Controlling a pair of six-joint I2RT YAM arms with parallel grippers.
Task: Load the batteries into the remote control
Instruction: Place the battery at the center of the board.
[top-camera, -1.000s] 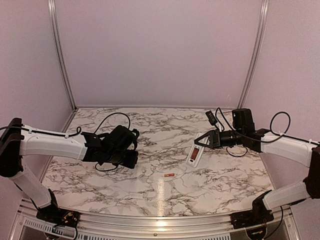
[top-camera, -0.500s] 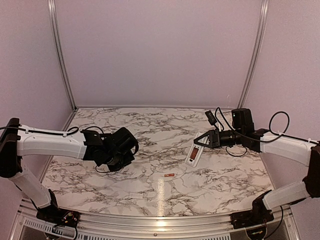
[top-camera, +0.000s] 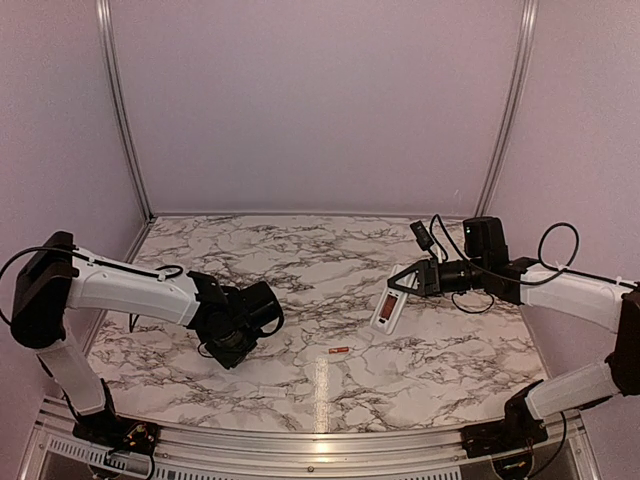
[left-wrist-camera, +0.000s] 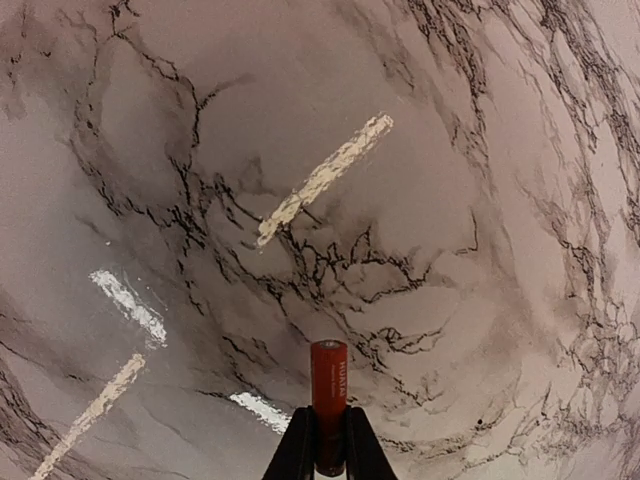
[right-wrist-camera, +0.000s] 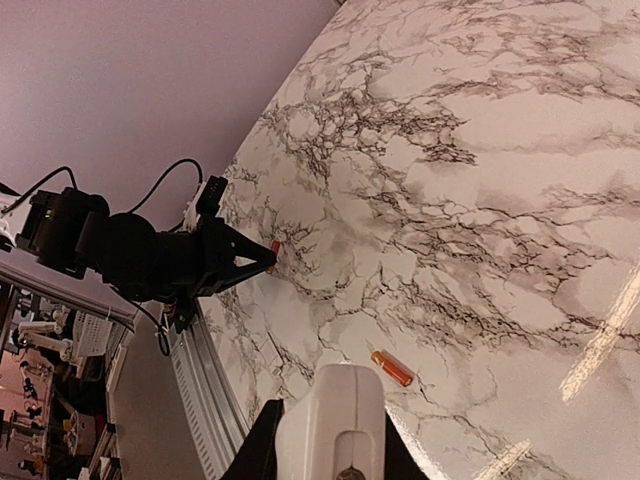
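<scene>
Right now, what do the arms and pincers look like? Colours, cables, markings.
Both arms have white shell links, left arm and right arm, with black joints and wrists. Left pincer and right pincer are black, with slim tapering fingers. Thin black cables loop loose near each wrist. No legible markings.

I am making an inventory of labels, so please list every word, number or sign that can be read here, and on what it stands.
Battery in the left tool: dark print along its side, too blurred to read surely.
Loose battery on the table: too small to tell.
Remote control in the right tool: no readable text shows.
</scene>
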